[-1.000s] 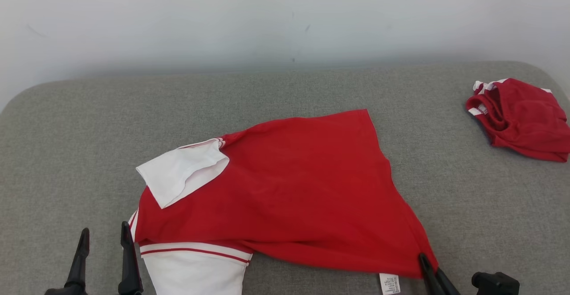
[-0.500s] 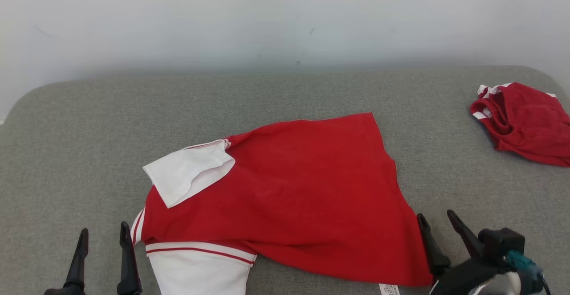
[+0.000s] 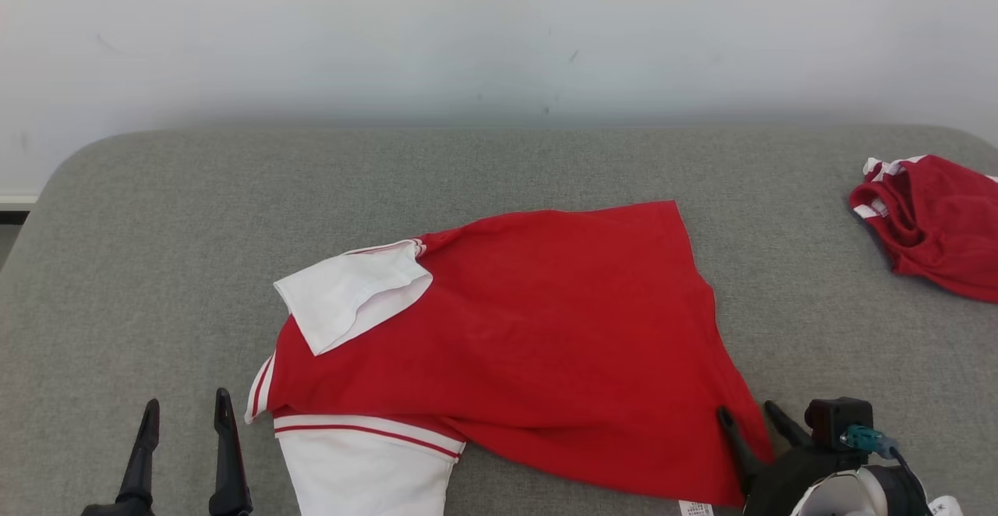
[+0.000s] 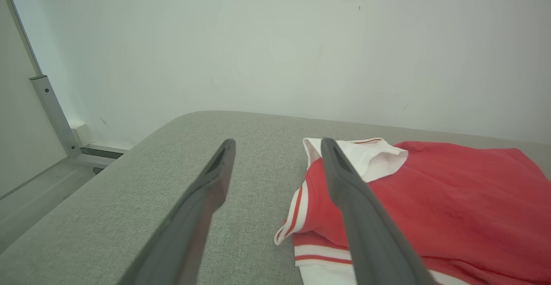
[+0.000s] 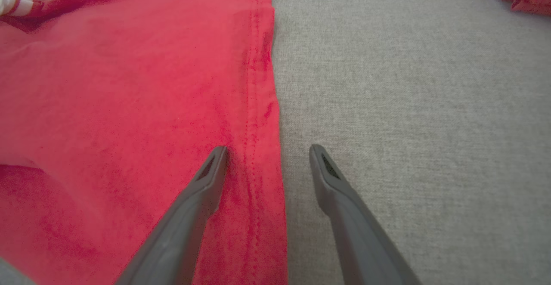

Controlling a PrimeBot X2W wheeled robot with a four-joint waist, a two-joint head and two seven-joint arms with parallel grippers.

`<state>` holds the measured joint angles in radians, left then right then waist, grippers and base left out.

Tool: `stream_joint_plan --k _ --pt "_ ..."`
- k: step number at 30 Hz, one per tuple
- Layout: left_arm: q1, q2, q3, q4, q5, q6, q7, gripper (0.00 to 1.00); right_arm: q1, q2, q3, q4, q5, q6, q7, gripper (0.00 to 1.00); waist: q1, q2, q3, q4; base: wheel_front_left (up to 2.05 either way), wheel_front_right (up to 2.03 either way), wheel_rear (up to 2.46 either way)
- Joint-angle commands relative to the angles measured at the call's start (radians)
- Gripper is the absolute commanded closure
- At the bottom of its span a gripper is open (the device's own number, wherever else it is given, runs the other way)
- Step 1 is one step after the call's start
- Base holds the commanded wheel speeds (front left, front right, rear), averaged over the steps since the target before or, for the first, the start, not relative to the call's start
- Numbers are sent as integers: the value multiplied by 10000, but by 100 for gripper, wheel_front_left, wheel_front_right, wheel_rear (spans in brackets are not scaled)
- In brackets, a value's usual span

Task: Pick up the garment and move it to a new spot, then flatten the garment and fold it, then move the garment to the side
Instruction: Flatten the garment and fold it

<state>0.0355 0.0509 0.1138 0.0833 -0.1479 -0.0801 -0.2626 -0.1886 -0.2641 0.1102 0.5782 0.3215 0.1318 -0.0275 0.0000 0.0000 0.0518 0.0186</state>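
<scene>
While the left end effector (image 3: 185, 416) hangs low at the near left of the grey counter (image 3: 156, 266), its arm out of frame, its fingers stand apart and empty, pointing away from the robot, just left of the garment (image 3: 530, 329). The right end effector (image 3: 750, 424) sits at the near right, tilted forward and down. Its jaws are also parted and straddle the garment's hem (image 5: 260, 104): one finger (image 5: 202, 190) lies over the red cloth and the other over bare counter. Whether the tips press down cannot be told. The garment lies spread at the middle of the counter, nearer the front edge. Its long axis runs across the robot's view, with the hem toward the right and the white sleeves toward the left. One sleeve (image 3: 351, 302) is folded back over the red body, and the other (image 3: 366, 469) trails toward the near edge. A care label (image 3: 694, 508) peeks out under the near right corner. A second red bundle (image 3: 936, 227) sits well apart at the far right.
</scene>
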Motion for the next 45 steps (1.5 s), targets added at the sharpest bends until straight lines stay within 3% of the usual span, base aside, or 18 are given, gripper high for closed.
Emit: stream_joint_plan --k 1,2,12,21,30,31,32,33,39,45 --pt "53 -10 24 -1 109 -28 -30 0 -128 64 125 214 149 -28 -14 66 0 0 21 36 0 0 0" --pt "58 -10 29 -3 108 -19 -28 0 -195 42 194 336 207 -28 -64 100 0 0 31 43 0 0 0" --pt "57 -9 -12 -24 101 17 -28 0 -1001 -180 812 440 524 -28 -1338 100 0 0 61 64 0 0 0" --pt "-128 -10 -171 53 17 -4 -30 0 -2083 -216 1218 718 965 -28 -1284 100 0 0 255 272 0 0 0" --pt "-561 -10 -413 352 -30 -120 -30 0 -3815 -5 1398 2631 1234 -28 -1195 100 0 0 615 686 0 0 0" --pt "-592 -9 -430 381 -30 -132 -28 0 -3969 18 1439 2869 1230 -28 -1266 93 0 0 628 716 0 0 0" --pt "-611 -10 -458 404 -30 -142 -28 0 -4104 24 1479 3105 1194 -28 -1365 51 0 0 635 744 0 0 0" --pt "-625 -10 -484 428 -26 -148 -28 0 -4201 39 1519 3316 1173 -28 -1462 0 0 0 636 764 0 0 0" --pt "-548 -9 -436 446 -46 -90 -28 0 -4340 20 1845 3828 1243 -28 -2136 0 0 0 510 688 0 0 0" --pt "-376 -10 -340 314 12 -62 -28 0 -3644 -342 1779 2873 1340 -28 -2376 0 0 0 309 464 0 0 0"
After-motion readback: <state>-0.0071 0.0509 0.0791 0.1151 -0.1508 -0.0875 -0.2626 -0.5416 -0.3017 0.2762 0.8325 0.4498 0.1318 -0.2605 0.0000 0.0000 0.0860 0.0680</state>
